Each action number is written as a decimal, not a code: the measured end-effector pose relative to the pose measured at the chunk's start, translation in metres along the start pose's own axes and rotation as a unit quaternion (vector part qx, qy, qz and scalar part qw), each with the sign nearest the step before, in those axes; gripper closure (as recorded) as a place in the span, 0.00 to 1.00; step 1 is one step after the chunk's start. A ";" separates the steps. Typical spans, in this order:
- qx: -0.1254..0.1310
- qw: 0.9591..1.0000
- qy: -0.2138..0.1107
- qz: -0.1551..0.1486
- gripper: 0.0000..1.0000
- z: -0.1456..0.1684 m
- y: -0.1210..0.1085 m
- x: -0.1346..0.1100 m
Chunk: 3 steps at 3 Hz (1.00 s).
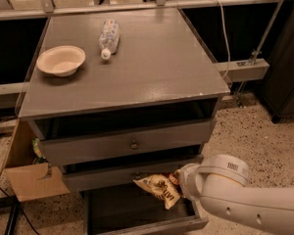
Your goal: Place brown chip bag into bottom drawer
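Note:
The brown chip bag (159,189), cream-yellow and brown wrinkly foil, hangs over the open bottom drawer (137,214), just in front of the middle drawer's front panel. My gripper (179,184) is at the bag's right end and holds it there, mostly hidden behind the white arm (235,195) that reaches in from the lower right. The bottom drawer is pulled out; its inside is dark and its front panel (152,227) shows at the picture's lower edge.
On the grey cabinet top (147,62) lie a cream bowl (61,60) at the left and a clear plastic bottle (109,37) on its side. Two knobbed drawers (132,143) stand slightly open above. A cardboard box (29,180) sits at the cabinet's left.

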<state>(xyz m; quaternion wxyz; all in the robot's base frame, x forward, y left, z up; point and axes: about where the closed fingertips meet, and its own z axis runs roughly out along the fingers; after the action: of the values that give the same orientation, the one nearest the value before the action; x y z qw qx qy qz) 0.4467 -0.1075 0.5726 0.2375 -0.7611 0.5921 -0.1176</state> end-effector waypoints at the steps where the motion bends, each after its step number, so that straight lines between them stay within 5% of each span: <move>1: -0.001 1.000 -0.008 -0.003 1.00 0.024 0.008 0.003; 3: -0.025 1.000 -0.012 -0.013 1.00 0.093 0.047 -0.002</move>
<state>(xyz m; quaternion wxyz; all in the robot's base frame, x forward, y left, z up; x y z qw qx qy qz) 0.4492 -0.0942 0.4696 0.2242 -0.7759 0.5817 -0.0968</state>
